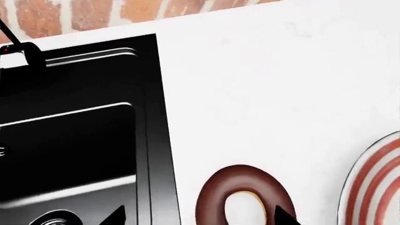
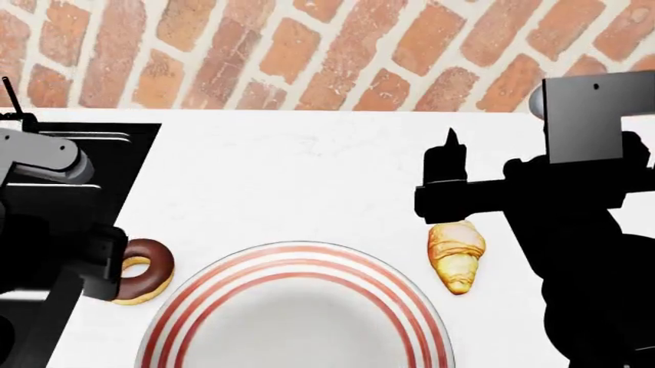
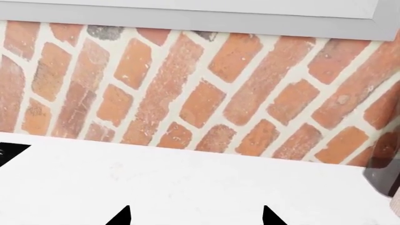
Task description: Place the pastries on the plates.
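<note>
Doughnut (image 2: 141,270) sits lower left of the head view on the white worktop (image 2: 307,176), just beside the red-ringed plate (image 2: 297,307), apparently not touching it. Left gripper (image 2: 97,264) is right over the doughnut's left edge; in the left wrist view two dark jaw tips show at the bottom edge, one on the doughnut (image 1: 240,197) ring, the other off over the sink (image 1: 75,140). So left jaws look wide, nothing held.

Croissant (image 2: 456,255) lies centre right, long axis roughly top to bottom of the frame, tapered end toward the bottom. Right gripper (image 2: 450,180) hangs just above it in the frame; the right wrist view shows two tips apart (nothing between them), aimed at the brick wall (image 3: 187,93), croissant out of its view. Jaws spread, empty.

Left arm is nearer the doughnut, right arm the croissant. My read: right wrist needs to pitch down before any grasp. Blue plate not in view.
</note>
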